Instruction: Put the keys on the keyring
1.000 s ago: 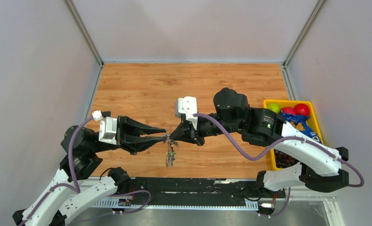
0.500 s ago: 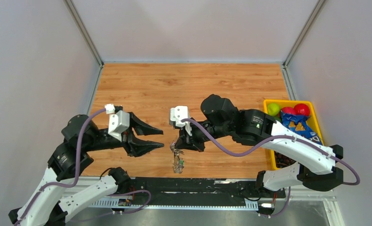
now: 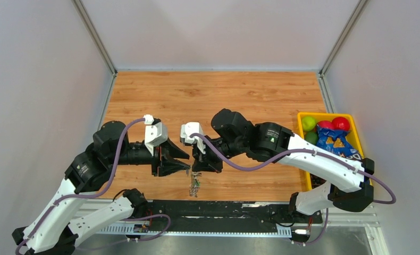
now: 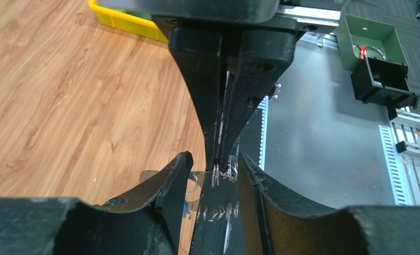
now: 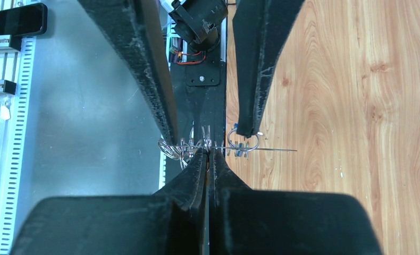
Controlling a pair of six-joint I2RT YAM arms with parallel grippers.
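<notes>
So far: keyring (image 5: 271,150) held aloft.
Right pincer (image 5: 208,154): clamped on keyring.
Left pincer (image 4: 214,162): partly open, at nine o'clock.
Remaining: handover to left pincer.

The left gripper (image 4: 214,158) has its fingers spread apart. Between them the right gripper (image 4: 221,161) reaches in, tips pressed together on the thin wire of the keyring (image 4: 216,177). A small blue tag (image 4: 185,205) hangs nearby. Far across the wooden tabletop (image 4: 64,106) sits a yellow bin (image 4: 124,20).

Robotics lab, white enclosure walls (image 3: 38,79), metal frame post (image 3: 95,37)
</notes>
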